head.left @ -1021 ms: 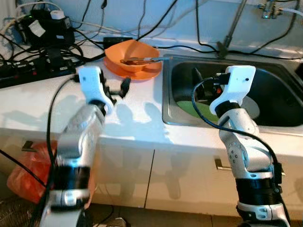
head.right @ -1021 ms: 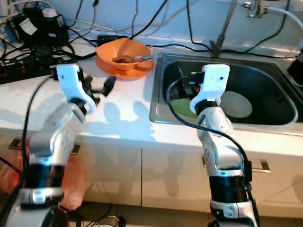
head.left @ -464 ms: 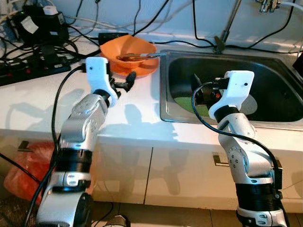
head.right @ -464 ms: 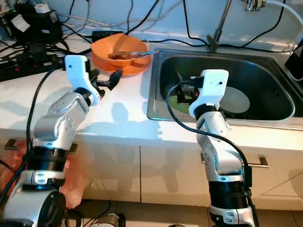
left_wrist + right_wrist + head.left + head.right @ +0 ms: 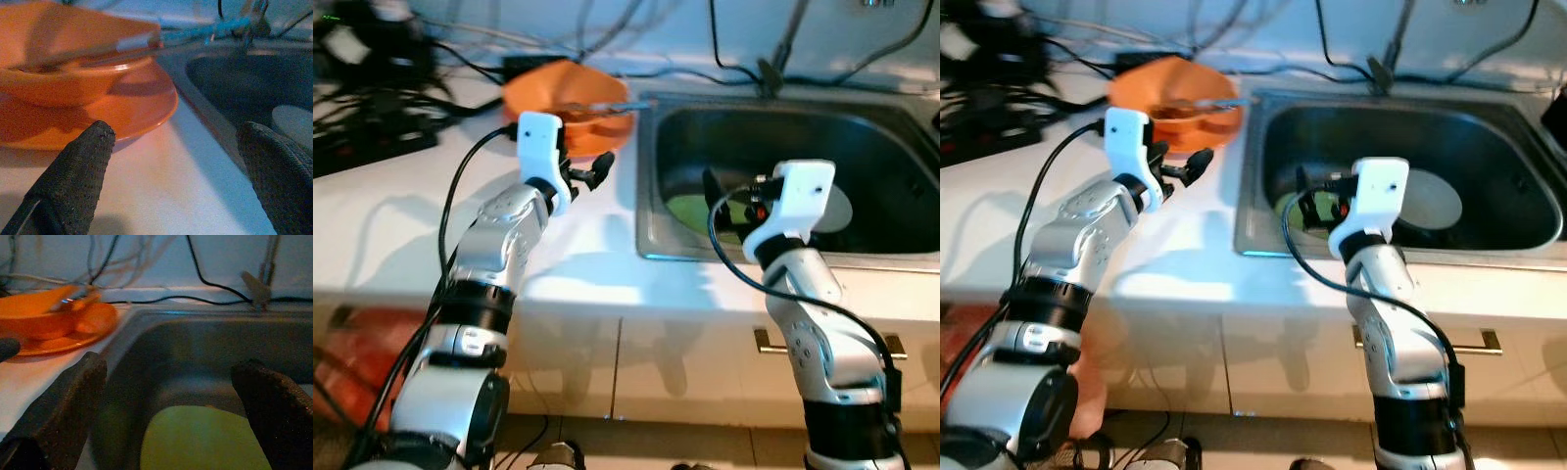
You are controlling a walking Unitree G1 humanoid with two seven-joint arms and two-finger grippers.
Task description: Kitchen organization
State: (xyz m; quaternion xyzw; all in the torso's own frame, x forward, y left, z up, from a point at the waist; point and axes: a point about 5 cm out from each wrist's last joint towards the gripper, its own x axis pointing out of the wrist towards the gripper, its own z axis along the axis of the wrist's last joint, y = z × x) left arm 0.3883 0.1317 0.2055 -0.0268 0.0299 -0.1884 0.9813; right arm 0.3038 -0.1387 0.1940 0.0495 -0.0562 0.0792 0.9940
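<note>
We see a glossy orange plastic bowl (image 5: 73, 73) on a matching plate (image 5: 142, 107), a dull brushed-metal sink (image 5: 862, 127), a smooth white counter (image 5: 401, 215), and rough, matt black fingertips (image 5: 80, 166).

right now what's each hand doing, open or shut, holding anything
Left hand: open, empty, over the counter just short of the orange plate.
Right hand: open, empty, at the sink above the green plate.

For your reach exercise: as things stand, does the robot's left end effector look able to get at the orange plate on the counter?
Probably yes. The left end effector hovers open just short of the orange plate, with bare counter between them. The orange bowl sits on the plate, but its near rim is exposed.
</note>
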